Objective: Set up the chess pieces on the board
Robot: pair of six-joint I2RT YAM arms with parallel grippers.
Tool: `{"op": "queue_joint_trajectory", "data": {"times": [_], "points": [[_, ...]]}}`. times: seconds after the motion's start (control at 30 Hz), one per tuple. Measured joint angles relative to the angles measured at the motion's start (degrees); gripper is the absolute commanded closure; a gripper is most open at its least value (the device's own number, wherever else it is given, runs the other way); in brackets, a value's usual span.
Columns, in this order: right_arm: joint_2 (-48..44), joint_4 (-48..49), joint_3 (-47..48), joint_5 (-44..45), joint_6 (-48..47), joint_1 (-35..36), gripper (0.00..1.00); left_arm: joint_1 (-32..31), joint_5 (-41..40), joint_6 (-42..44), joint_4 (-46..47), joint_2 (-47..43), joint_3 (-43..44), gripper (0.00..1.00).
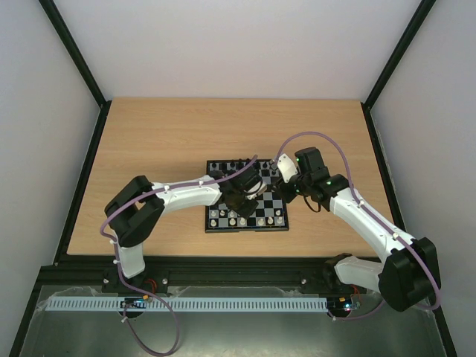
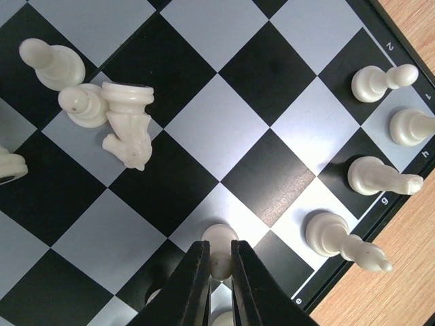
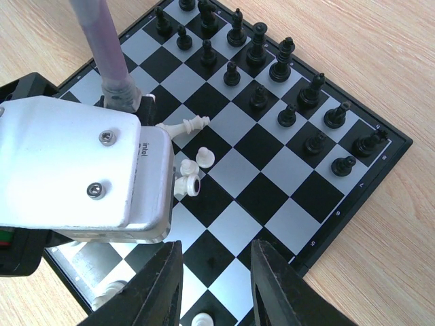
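**benchwatcher:** so what are the left fingers (image 2: 198, 268) doing?

**pawnpusher:** pinching a cream pawn (image 2: 219, 239), one finger each side and hardly any gap. Its round head pokes out just past the tips. It's upright, close to the lettered edge of the board (image 2: 224, 115)

**benchwatcher:** and the right fingers (image 3: 166, 278)?

**pawnpusher:** spread wide with nothing between them, hanging over the cream end of the board, off to one side of the left arm's white wrist housing (image 3: 81, 170)

**benchwatcher:** how's the rest of the set looking?

**pawnpusher:** mixed tbh. The black pieces (image 3: 272, 68) all stand in two tidy rows at the far end. On the left wrist cam, four cream pieces (image 2: 380, 178) stand along the edge near the pinched pawn. Mid-board is a little pile-up though: a cream knight (image 2: 129, 142) flat on its side touching an upright pawn, plus another small pawn (image 2: 81, 109) right against them. The right wrist cam also shows a tall cream piece (image 3: 187, 125) lying down, can't tell king or queen

**benchwatcher:** board's where?

**pawnpusher:** middle of the wooden bench (image 1: 186, 134), both arms reaching in over it
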Motion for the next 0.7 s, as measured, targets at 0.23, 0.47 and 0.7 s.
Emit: {"op": "queue_joint_trajectory", "data": {"times": [0.23, 0.47, 0.7], "points": [[0.0, 0.0, 0.0, 0.0, 0.0, 0.0, 0.70, 0.0, -0.2, -0.1, -0.3, 0.6, 0.6, 0.85], [0.0, 0.0, 0.0, -0.1, 0.0, 0.0, 0.68, 0.0, -0.3, -0.3, -0.8, 0.5, 0.8, 0.76], [0.0, 0.0, 0.0, -0.5, 0.5, 0.0, 0.67, 1.9, -0.3, -0.4, -3.0, -2.8, 2.7, 0.67]]}}
